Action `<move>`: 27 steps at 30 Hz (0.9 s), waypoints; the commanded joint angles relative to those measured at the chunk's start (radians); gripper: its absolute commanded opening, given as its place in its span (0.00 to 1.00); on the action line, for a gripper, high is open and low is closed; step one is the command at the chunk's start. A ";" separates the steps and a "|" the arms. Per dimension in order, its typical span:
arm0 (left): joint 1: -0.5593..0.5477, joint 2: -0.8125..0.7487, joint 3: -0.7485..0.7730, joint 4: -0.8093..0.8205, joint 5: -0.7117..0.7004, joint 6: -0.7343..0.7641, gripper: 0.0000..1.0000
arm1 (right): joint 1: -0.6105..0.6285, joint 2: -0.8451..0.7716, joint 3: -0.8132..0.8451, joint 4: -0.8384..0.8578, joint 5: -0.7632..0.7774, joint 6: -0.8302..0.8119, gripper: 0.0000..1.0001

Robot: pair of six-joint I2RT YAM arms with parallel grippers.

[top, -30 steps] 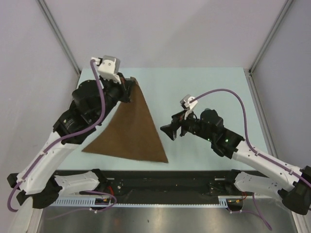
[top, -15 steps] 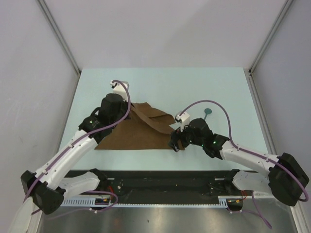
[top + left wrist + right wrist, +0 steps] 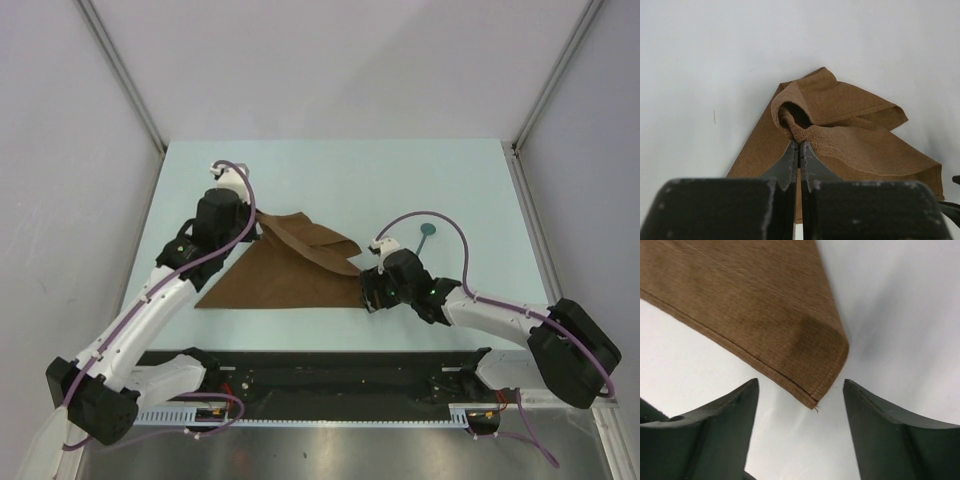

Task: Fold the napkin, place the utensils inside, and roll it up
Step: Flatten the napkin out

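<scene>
The dark-brown napkin (image 3: 285, 280) lies on the pale table with its top part pulled over into a loose, rumpled flap (image 3: 315, 245). My left gripper (image 3: 262, 228) is shut on a bunched fold of the napkin (image 3: 850, 140), and its jaws (image 3: 800, 141) pinch the cloth at their tips. My right gripper (image 3: 368, 292) is open at the napkin's right corner. In the right wrist view that hemmed corner (image 3: 815, 390) lies between my right gripper's (image 3: 801, 382) spread fingers, touching neither. A small dark round-headed utensil (image 3: 428, 229) lies behind the right arm.
A black rail (image 3: 330, 365) runs along the near table edge between the arm bases. Grey walls with metal posts (image 3: 125, 80) close in the left, back and right sides. A purple cable (image 3: 440, 215) arcs over the right arm.
My left gripper has carried the napkin's top corner toward the near edge, collapsing the flat triangle into a folded flap. My right gripper has dropped to the napkin's right corner, its jaws slightly narrower.
</scene>
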 commanded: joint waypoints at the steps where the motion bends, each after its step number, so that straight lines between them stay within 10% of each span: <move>1: 0.021 -0.004 0.000 0.045 0.042 -0.012 0.00 | 0.018 0.040 0.005 -0.025 0.067 0.072 0.70; 17: 0.076 -0.004 0.006 0.053 0.097 0.002 0.00 | 0.112 0.201 0.055 -0.105 0.210 0.192 0.43; 27: 0.105 -0.008 0.014 0.060 0.117 0.010 0.00 | 0.184 0.329 0.146 -0.240 0.326 0.293 0.00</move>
